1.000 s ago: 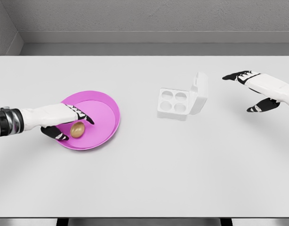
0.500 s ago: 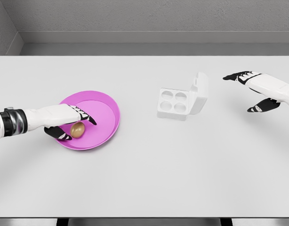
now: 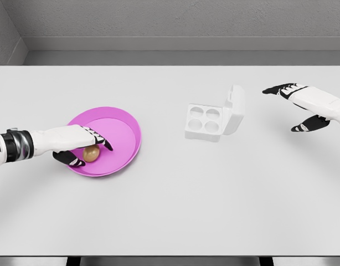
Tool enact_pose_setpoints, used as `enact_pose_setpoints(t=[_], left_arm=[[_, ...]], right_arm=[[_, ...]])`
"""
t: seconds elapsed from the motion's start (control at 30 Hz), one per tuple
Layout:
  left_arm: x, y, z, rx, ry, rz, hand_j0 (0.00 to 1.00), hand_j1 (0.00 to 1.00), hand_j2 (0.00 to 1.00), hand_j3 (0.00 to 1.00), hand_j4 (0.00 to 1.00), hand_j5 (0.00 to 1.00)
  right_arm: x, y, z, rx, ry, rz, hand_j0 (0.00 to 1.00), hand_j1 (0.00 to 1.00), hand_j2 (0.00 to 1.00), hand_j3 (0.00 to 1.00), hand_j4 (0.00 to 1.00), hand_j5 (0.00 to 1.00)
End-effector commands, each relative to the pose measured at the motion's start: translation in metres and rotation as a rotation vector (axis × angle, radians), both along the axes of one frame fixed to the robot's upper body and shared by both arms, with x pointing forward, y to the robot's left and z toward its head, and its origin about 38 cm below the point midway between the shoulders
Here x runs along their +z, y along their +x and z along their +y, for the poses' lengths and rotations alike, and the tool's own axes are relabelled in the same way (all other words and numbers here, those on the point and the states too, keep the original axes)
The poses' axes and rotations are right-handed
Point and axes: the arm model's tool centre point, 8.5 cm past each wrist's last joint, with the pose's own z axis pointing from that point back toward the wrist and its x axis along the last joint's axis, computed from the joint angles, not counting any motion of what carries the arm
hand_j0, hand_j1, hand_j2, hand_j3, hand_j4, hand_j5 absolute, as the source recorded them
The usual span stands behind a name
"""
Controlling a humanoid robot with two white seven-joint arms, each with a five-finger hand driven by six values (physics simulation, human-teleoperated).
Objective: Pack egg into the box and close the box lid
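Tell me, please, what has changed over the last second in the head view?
The left hand has settled lower over the egg in the pink bowl, its fingers closing around it, though a firm grasp is not certain. The egg, the open box and the raised right hand stayed where they were.

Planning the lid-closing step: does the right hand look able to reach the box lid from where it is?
Probably yes: the right hand hovers open, right of the box lid, with only bare table between them.
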Motion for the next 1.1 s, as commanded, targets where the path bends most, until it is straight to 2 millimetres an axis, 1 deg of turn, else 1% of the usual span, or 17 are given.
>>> enact_pose_setpoints(t=[0.0,0.07,0.1,0.47,0.53,0.63,0.73,0.83,0.93,1.07], left_arm=[[0.0,-0.0001,0.0002,0.001,-0.002,0.002,0.73,0.73,0.73,0.73,0.73,0.73],[-0.0001,-0.0001,-0.0004,0.001,-0.003,0.002,0.73,0.73,0.73,0.73,0.73,0.73],[-0.0001,-0.0001,-0.0004,0.001,-0.003,0.002,0.7,0.7,0.7,0.7,0.7,0.7],[-0.0045,0.0017,-0.0007,0.009,-0.01,0.011,0.69,0.69,0.69,0.69,0.69,0.69],[-0.0045,0.0017,-0.0007,0.009,-0.01,0.011,0.63,0.63,0.63,0.63,0.63,0.63],[-0.004,0.0019,-0.0005,0.01,-0.01,0.01,0.57,0.57,0.57,0.57,0.57,0.57],[-0.003,0.0025,-0.0004,0.01,-0.011,0.007,0.49,0.49,0.49,0.49,0.49,0.49],[-0.0019,0.0026,-0.0012,0.008,-0.011,0.004,0.48,0.48,0.48,0.48,0.48,0.48],[0.0005,0.0031,-0.0023,0.004,-0.012,-0.003,0.43,0.43,0.43,0.43,0.43,0.43],[0.0046,0.0047,-0.0013,0.008,-0.016,-0.013,0.4,0.4,0.4,0.4,0.4,0.4]], right_arm=[[0.0011,-0.0002,0.0001,0.001,0.004,-0.001,1.0,1.0,1.0,1.0,1.0,1.0],[0.0012,-0.0002,0.0002,0.002,0.005,-0.003,1.0,1.0,1.0,1.0,1.0,1.0],[0.0012,-0.0002,0.0003,0.002,0.006,-0.001,1.0,1.0,1.0,1.0,1.0,1.0],[0.002,-0.0003,0.0005,0.004,0.006,-0.004,1.0,1.0,1.0,1.0,1.0,1.0],[0.0016,-0.0003,0.0001,0.003,0.005,-0.003,1.0,1.0,1.0,1.0,1.0,1.0],[0.002,-0.0004,0.0006,0.006,0.006,-0.004,1.0,1.0,1.0,1.0,1.0,1.0],[0.0016,-0.0003,0.0002,0.004,0.005,-0.004,1.0,1.0,1.0,1.0,1.0,1.0],[0.0014,-0.0003,-0.0002,0.003,0.005,-0.003,1.0,1.0,1.0,1.0,1.0,1.0],[0.0014,-0.0003,-0.0002,0.003,0.005,-0.003,1.0,1.0,1.0,1.0,1.0,1.0],[0.0014,-0.0003,-0.0002,0.003,0.006,-0.003,1.0,1.0,1.0,1.0,1.0,1.0]])
